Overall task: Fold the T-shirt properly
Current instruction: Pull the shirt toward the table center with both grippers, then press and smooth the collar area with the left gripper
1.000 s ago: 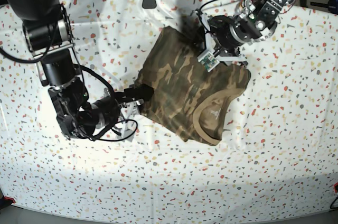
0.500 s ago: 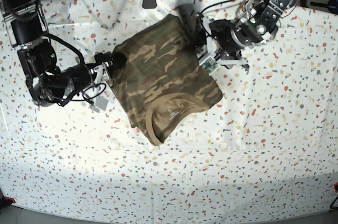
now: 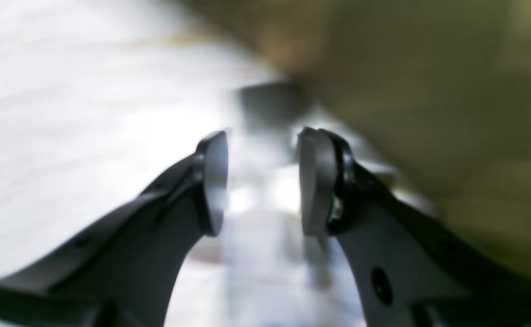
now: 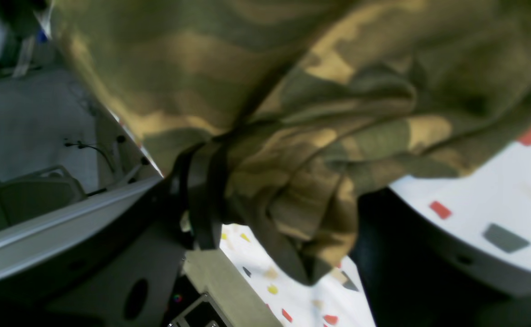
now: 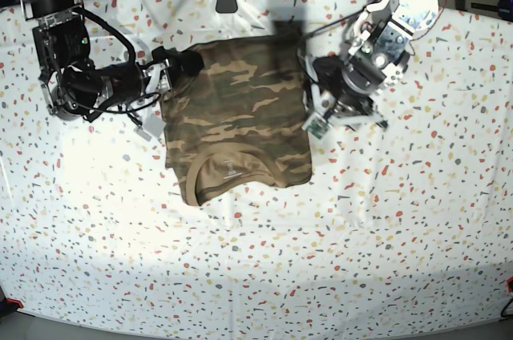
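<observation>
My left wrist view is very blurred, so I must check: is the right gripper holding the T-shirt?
Observer: Yes. The right wrist view shows the right gripper shut on a bunched corner of the T-shirt.
Operator: How does the shirt lie?
Observer: It lies folded on the speckled table, with its tan collar toward the near edge.
Operator: Where is my left gripper?
Observer: In the base view, the left gripper is at the shirt's edge on that view's right side.
</observation>
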